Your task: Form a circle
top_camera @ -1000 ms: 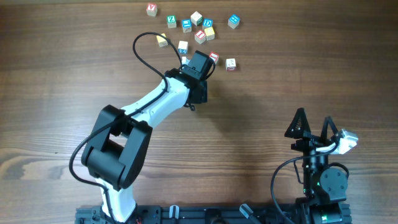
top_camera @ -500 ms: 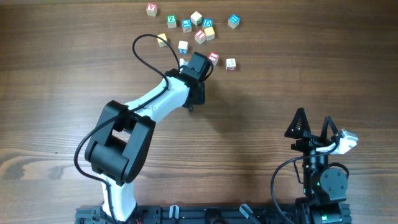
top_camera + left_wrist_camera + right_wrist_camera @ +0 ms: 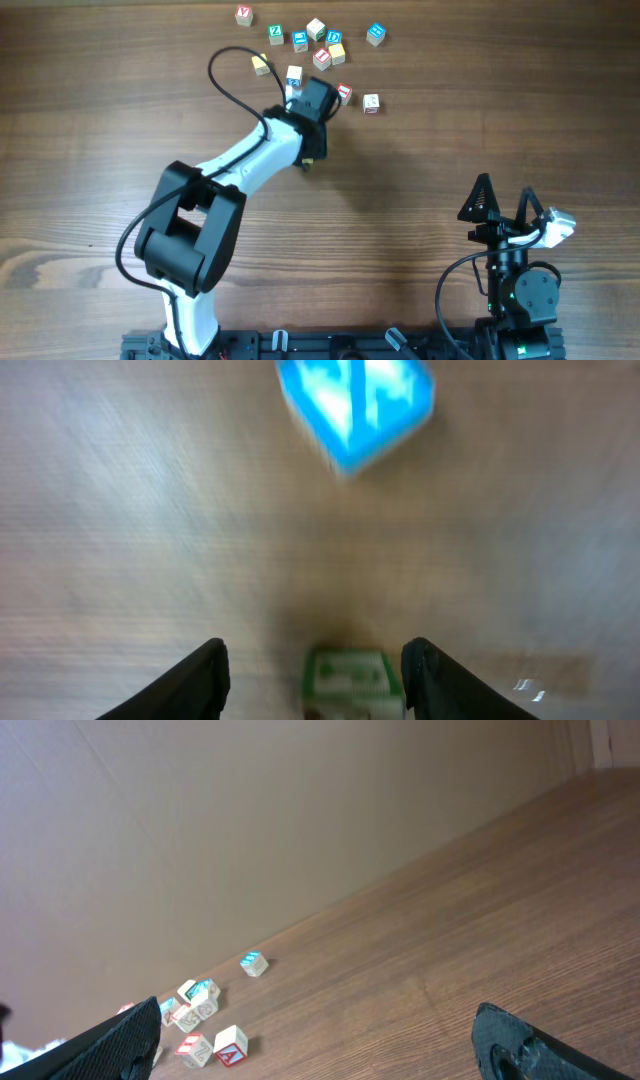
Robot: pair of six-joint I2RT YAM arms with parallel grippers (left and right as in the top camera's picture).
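left jaws part open, green cube between them, not gripped; right jaws wide, empty. Wood desk, tan wall.

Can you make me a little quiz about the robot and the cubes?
1. True or false: the right tool touches a cube.
2. Left wrist view: which colour cube sits between the left tool's fingers? A red, B green, C yellow.
3. Fill in: the cube further ahead of it is ____.
Key: 1 false, it is open and far from the cubes. 2 B, the green cube. 3 blue, the blue cube.
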